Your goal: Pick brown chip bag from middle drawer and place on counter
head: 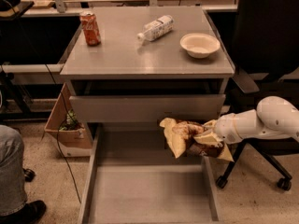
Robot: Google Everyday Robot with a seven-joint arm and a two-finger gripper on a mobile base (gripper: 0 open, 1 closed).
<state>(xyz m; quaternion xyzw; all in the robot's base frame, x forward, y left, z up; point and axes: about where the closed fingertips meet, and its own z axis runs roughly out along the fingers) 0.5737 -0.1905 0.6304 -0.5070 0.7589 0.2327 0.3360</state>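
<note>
Brown chip bag [183, 135] held above the open middle drawer [148, 196].

At the bottom of the frame the drawer is seen pulled out. Over its right rear corner the bag is held in the air, clear of the drawer floor. It is clamped at its right end by the pincer [209, 137], which is closed on it at centre right. Higher up, on the tabletop [135, 57], a red can [90, 28] is set at the left, a plastic bottle [155, 28] is laid on its side in the middle and a white bowl [200, 44] is placed at the right.

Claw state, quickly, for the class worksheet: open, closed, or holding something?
Claw: closed on the brown chip bag, holding it above the open middle drawer, near its right side.
</note>
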